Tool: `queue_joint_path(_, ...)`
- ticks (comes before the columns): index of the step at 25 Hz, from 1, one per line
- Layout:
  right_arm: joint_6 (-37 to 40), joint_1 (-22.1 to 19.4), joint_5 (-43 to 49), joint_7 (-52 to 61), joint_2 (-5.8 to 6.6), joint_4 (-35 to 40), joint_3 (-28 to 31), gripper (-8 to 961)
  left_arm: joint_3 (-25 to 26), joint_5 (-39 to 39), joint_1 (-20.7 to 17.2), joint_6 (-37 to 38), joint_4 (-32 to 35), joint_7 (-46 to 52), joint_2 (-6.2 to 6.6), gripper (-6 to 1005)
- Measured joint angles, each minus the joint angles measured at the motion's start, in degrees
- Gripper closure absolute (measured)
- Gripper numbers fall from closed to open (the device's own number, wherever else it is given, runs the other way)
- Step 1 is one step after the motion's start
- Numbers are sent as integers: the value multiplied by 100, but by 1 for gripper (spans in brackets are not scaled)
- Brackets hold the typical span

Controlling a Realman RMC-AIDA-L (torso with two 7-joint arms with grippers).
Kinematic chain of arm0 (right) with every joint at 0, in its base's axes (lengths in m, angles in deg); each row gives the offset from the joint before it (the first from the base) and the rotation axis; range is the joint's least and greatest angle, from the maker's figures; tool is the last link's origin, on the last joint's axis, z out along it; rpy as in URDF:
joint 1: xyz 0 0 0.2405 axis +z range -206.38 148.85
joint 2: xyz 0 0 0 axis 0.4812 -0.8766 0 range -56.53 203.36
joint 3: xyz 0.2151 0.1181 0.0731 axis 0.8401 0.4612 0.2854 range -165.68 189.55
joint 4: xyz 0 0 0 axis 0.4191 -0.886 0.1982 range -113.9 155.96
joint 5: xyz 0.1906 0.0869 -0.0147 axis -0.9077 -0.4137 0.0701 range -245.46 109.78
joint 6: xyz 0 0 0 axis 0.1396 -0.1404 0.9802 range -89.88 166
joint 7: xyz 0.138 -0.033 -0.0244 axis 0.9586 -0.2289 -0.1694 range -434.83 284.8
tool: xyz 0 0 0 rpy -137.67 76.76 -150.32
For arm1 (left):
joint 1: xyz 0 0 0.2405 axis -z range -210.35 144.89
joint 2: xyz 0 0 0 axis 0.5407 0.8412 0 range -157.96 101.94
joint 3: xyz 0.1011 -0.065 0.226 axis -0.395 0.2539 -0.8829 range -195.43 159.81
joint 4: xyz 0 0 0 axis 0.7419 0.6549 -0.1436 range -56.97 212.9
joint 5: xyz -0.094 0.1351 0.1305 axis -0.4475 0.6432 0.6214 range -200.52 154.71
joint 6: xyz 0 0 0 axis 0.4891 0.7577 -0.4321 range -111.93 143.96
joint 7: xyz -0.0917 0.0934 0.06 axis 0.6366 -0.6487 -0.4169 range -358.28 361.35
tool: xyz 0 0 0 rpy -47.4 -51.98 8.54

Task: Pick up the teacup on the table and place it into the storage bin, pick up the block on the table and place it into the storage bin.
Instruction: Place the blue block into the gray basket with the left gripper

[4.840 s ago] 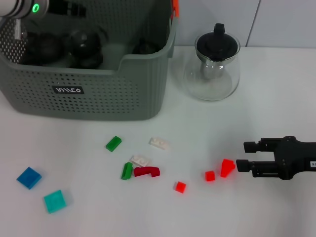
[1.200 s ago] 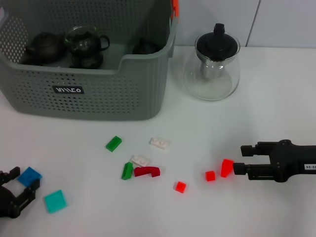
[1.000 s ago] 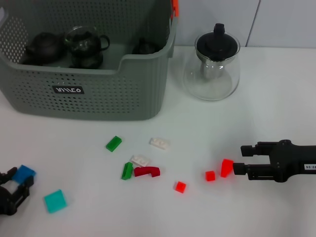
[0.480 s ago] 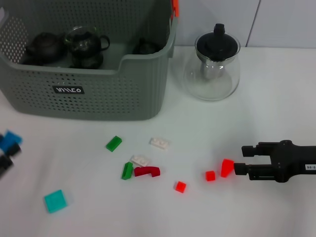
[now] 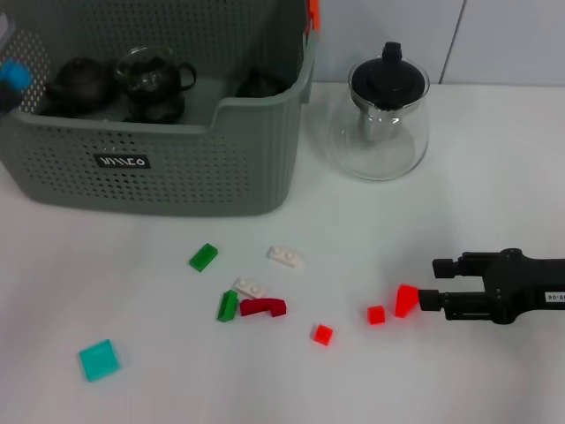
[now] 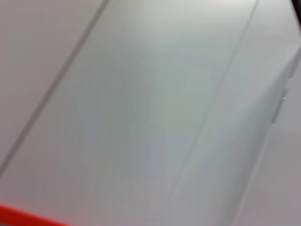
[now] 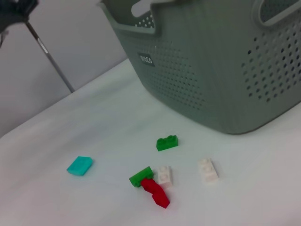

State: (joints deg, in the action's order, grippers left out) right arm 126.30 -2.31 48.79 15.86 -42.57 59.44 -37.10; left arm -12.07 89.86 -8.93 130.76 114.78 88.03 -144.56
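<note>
At the storage bin's far left rim, the left gripper holds a blue block.
Its fingers are mostly out of view; I cannot tell how they sit. Dark teapots rest inside the bin. Right of the bin, low over the worktop, the right gripper hangs with fingers apart beside a red block.

Pretty even, bright lighting all round, and only soft faint shadows are thrown under the table stuff. A bit of glare is picked up on the glass teapot. The left wrist view is totally smeared out, nothing sharp. Some softness is seen in the right wrist view too.
</note>
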Motion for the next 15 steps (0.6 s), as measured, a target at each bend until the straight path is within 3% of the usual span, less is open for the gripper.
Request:
queue_joint_path(4,-2,3,1,0,-19,0,-10,215,-218,33,674,-410,114,471,45,586)
queue_joint_path(6,1,7,0,0,-28,0,-10,215,-558,59,973,-865,232,712,97,582)
queue_joint_path(10,4,8,1,1,-42,0,-10,215,-1975,101,1509,-2190,604,1512,268,575)
queue_joint_path(15,1,26,0,30,-49,0,3,217,-3704,477,1776,-3982,1479,2781,226,566)
